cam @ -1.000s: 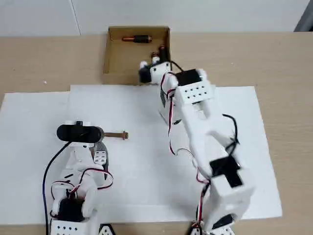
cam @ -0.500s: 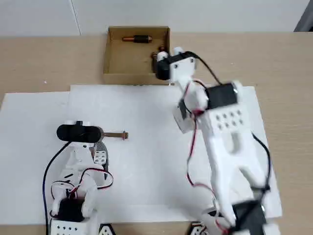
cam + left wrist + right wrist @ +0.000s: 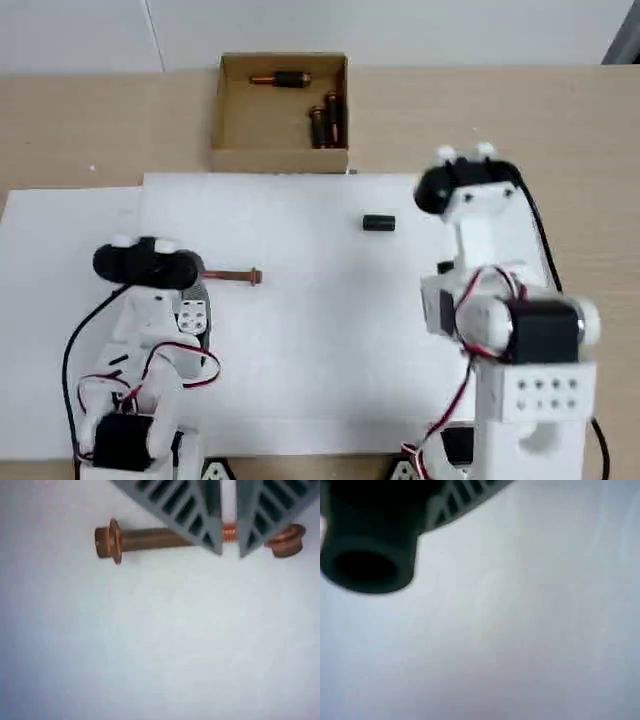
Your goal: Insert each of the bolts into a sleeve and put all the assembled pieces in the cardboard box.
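Note:
A copper bolt [image 3: 236, 277] lies level on the white paper, head pointing toward the table's middle. My left gripper [image 3: 229, 535] is nearly shut above its threaded shank, and the bolt head [image 3: 107, 541] sticks out to one side. A black sleeve [image 3: 378, 223] lies alone on the paper, left of my right gripper [image 3: 447, 203]. In the right wrist view the sleeve [image 3: 367, 567] shows its hollow end close by. The cardboard box [image 3: 229, 112] at the back holds three assembled pieces, one [image 3: 281, 79] along the far wall and two [image 3: 326, 121] side by side.
A white paper sheet [image 3: 300, 350] covers the middle of the wooden table [image 3: 90, 120]. A small copper flanged piece [image 3: 286, 541] peeks out beyond the left fingers. The right arm's body [image 3: 520, 340] stands over the paper's right edge.
The right arm has pulled back from the box to the right side, leaving a second assembled piece by the box's right wall. The black sleeve has come into sight. The left arm shifted slightly left.

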`<state>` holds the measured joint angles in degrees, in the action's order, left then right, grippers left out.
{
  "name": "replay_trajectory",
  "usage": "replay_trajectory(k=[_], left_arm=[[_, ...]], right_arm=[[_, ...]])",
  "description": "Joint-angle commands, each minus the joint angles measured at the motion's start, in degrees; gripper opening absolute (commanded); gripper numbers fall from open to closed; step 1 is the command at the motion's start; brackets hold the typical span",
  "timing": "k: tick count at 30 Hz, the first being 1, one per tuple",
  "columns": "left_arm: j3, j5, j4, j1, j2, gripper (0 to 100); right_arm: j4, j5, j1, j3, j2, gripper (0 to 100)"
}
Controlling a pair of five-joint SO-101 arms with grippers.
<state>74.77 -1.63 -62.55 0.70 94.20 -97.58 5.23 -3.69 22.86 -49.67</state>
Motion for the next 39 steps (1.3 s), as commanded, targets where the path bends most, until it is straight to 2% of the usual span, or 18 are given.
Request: replay_trajectory(k=[1,6,16,20,26,30,39], left_arm=[[-10.07,0.44,-0.26,0.00,-10.99,1],[-21.58,1.76,-2.64,0.35,-28.66,1],[-36.70,20.31,-7.82,0.44,-56.44,1],[-39.43,32.00,-7.82,0.35,-62.51,1],[-41.98,42.37,-7.82,1.05,-68.75,1],[-41.98,50.29,-7.65,2.11,-72.88,1],[-50.15,57.67,-7.56,4.75,-84.66,3]], right_arm=[[0.57,-0.35,1.63,3.16,-5.23,0.3],[1.19,-0.35,3.56,6.42,-9.80,0.3],[3.12,-0.44,8.57,11.34,-13.76,0.3],[4.44,-0.35,10.15,13.80,-15.43,0.3],[6.02,-0.18,10.15,15.38,-18.68,0.5],[6.29,2.99,10.07,15.82,-19.47,0.4],[7.16,3.69,10.15,16.97,-19.47,0.4]])
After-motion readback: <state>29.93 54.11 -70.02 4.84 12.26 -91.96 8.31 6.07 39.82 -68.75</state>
